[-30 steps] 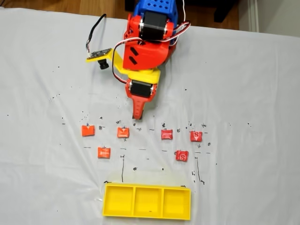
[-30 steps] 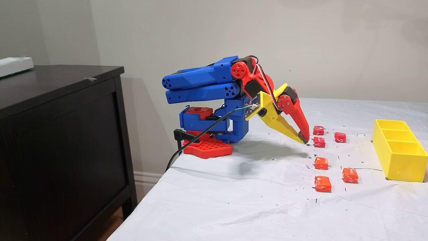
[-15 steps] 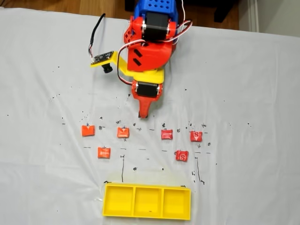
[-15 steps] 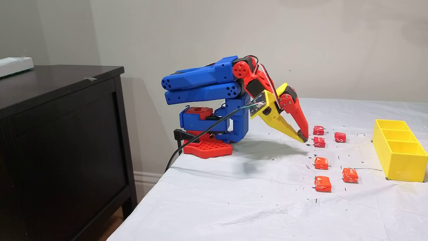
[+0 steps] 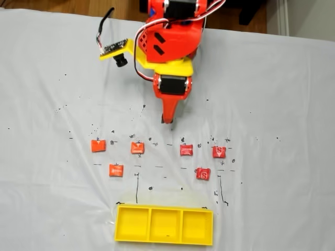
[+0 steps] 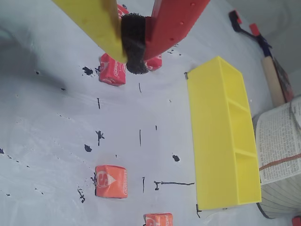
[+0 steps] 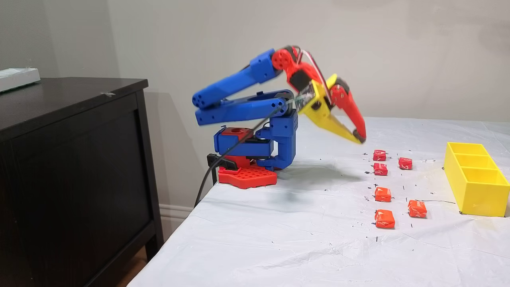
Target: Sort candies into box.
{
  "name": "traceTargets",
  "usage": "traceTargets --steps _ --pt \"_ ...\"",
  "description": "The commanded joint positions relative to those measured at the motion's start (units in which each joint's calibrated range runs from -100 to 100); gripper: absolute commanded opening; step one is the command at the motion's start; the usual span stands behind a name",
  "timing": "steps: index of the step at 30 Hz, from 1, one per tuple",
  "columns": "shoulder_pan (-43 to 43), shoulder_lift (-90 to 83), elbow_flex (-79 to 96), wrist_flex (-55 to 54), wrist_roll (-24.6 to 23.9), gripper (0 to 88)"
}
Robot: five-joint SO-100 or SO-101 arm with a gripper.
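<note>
The fingers (image 6: 134,47) are clenched together with nothing between them; in the wrist view the dark pads meet between the yellow finger and the red finger. In a fixed view the gripper (image 7: 360,139) hangs above the surface (image 7: 310,223), pointing down and toward the candies, apart from all of them.

All six candies lie on the surface, in two loose rows. In the top-down fixed view three orange candies sit on the left, at (image 5: 98,145), (image 5: 137,148) and (image 5: 116,170), and three red candies on the right, at (image 5: 186,150), (image 5: 219,151) and (image 5: 203,173). The fingertip in that view is just beyond the row, between the second orange candy and the first red candy.

The box (image 5: 164,225) stands at the near edge in that view, well apart from the candies. All three compartments are empty.

Step in hand, as judged: approach to a first pick; no candy is sorted yet.

Next move calls for:
1. Spread the fingers.
2. Centre them over one candy.
3. Lower until the pads straddle it, then clench.
</note>
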State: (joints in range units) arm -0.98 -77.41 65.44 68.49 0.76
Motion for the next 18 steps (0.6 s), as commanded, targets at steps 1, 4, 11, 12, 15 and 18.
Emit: traceTargets --steps 1,4,11,12,15,18 --pt "-1.5 14.2 -17.0 1.9 0.2 0.0" --pt "-4.3 19.6 -23.3 5.1 0.0 0.0" --pt "-11.6 28.0 -30.8 6.9 -1.6 0.0" --pt "-12.7 31.1 -32.9 7.2 -2.2 0.0" --pt "-16.5 38.6 -39.2 9.2 -3.2 0.0" --pt "-19.9 41.4 -41.4 8.1 -4.2 0.1"
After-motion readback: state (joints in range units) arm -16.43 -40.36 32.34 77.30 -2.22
